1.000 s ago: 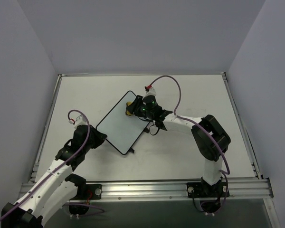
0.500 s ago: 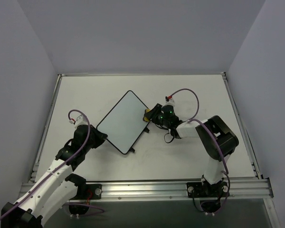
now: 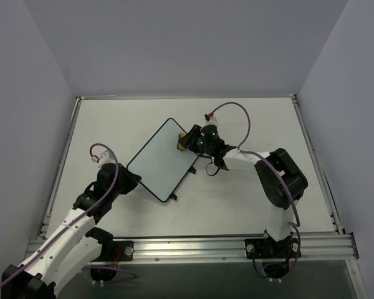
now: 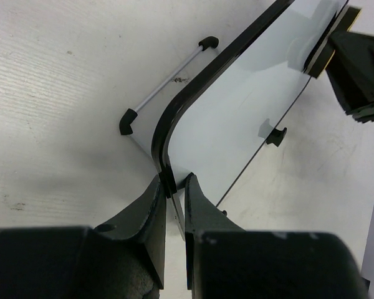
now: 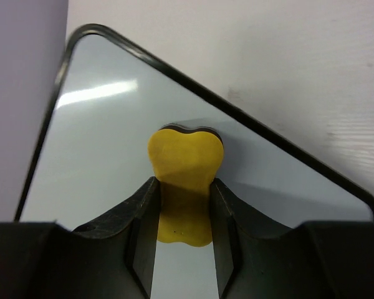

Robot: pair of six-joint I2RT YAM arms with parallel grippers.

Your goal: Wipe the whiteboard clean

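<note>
The whiteboard point(image 3: 160, 160) lies slanted on the table, white with a thin black frame and no marks that I can see. My left gripper point(image 3: 128, 178) is shut on its near left corner; the left wrist view shows the whiteboard point(image 4: 237, 118) frame pinched between the left gripper point(image 4: 172, 187) fingers. My right gripper point(image 3: 186, 141) is shut on a yellow sponge point(image 3: 182, 138) at the board's right edge. In the right wrist view the sponge point(image 5: 184, 174) presses on the whiteboard point(image 5: 100, 156) surface, squeezed in the right gripper point(image 5: 184, 196).
Grey walls enclose the white table point(image 3: 249, 118) on three sides. An aluminium rail point(image 3: 193, 246) runs along the near edge with both arm bases. The board's small black feet point(image 4: 202, 45) rest on the table.
The right gripper with the sponge swept right across the board to its right edge, then came back left. The left arm and board stayed still.
</note>
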